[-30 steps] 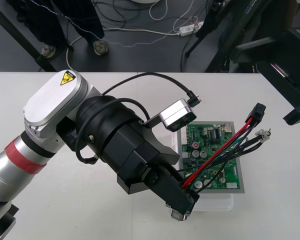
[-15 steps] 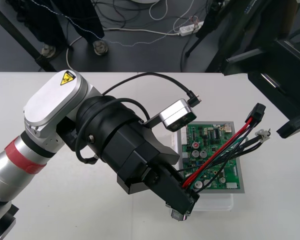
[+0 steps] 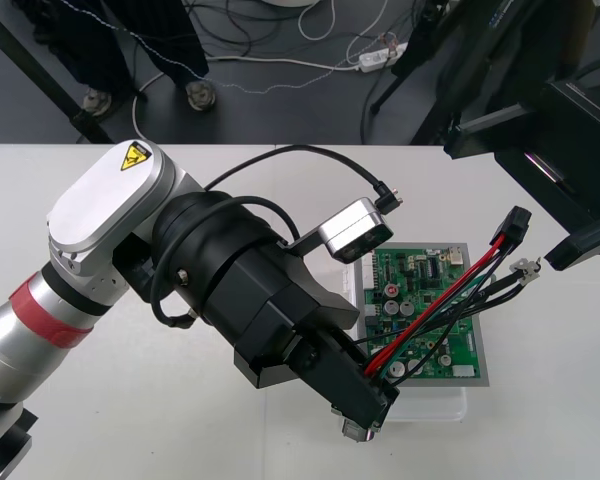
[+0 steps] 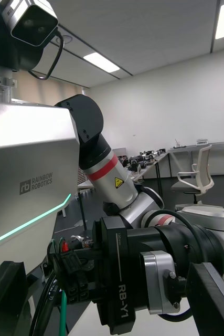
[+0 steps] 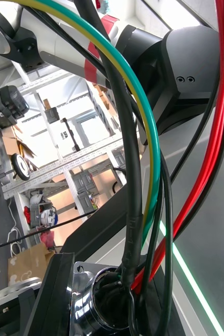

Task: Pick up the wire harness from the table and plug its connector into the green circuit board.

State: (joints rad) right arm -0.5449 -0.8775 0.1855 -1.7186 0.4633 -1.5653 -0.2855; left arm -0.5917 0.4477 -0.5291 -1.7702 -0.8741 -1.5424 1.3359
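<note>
The left gripper [image 3: 368,400] is hovering over the near edge of the white base [image 3: 425,405] on the table [image 3: 160,440], pinching the socket end of the wire harness [image 3: 435,310]. In the left wrist view the round metal socket [image 5: 104,307] is sitting against that arm's dark finger, with the red, green and black wires [image 5: 143,157] fanning out of it. From this grasp the wires are slanting up and away across the green circuit board [image 3: 410,275], and the black plug [image 3: 513,228] is hanging in the air beyond the board's far right corner, not seated in the board. The right gripper [image 3: 500,205] is reaching in from the right with its fingers [image 4: 7,299] spread wide. The plug seems to be sitting in the gap between them without touching either, though the angle is leaving that uncertain.
</note>
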